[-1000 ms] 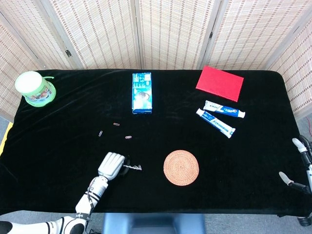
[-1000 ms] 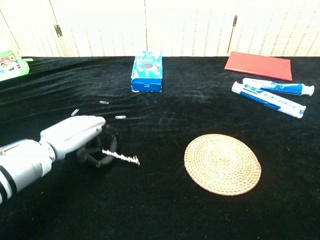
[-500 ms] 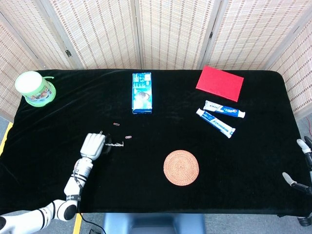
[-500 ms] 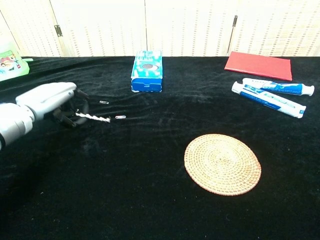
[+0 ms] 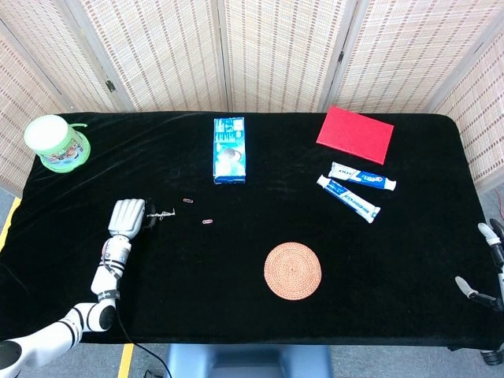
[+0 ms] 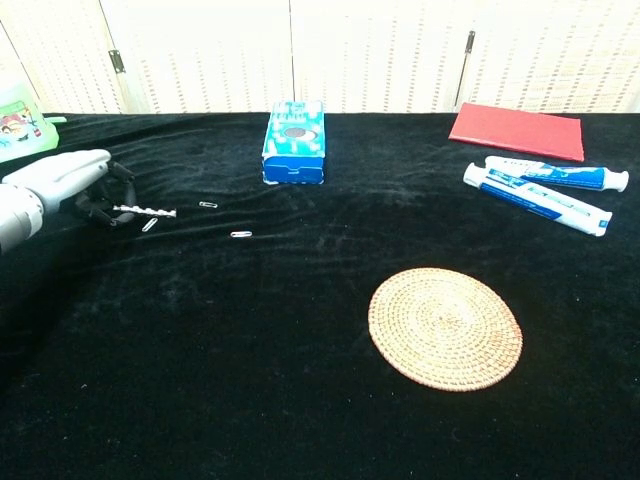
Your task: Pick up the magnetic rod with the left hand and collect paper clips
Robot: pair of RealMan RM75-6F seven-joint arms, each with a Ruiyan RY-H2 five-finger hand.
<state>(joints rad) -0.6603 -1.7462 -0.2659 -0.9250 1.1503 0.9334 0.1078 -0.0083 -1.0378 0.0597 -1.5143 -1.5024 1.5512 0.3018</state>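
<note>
Big black-clothed table (image 5: 236, 315) filling most of both views, folding screen (image 5: 276, 55) along the back at 12 o'clock.

Red book (image 5: 355, 135) lying flat up at 1 o'clock in the head view. Round woven coaster (image 5: 293, 270) just right of centre toward 5 o'clock, well apart from everything else. Blue box (image 5: 229, 150) lying flat at 12 o'clock from table centre. Green tub (image 5: 56, 142) with a white lid way out at 10 o'clock, near the table's edge. Two toothpaste tubes (image 5: 356, 188) side by side at 3 o'clock, just below the red book.

Left hand (image 5: 127, 218) over at 9 o'clock, fingers curled tight around the magnetic rod (image 6: 143, 211). Rod sticking out sideways toward 3 o'clock, roughly level, its free end just above the cloth. In the chest view, one paper clip (image 6: 149, 225) right under the rod's tip, touching or nearly so, hard to call. Second paper clip (image 6: 208, 204) just off at 3 o'clock from the rod's end, third paper clip (image 6: 241, 234) further out toward 4 o'clock, both flat on the cloth and apart from the rod.

Right hand (image 5: 487, 260) barely poking in at the head view's far 4 o'clock edge, off the table; can't tell how its fingers sit.
</note>
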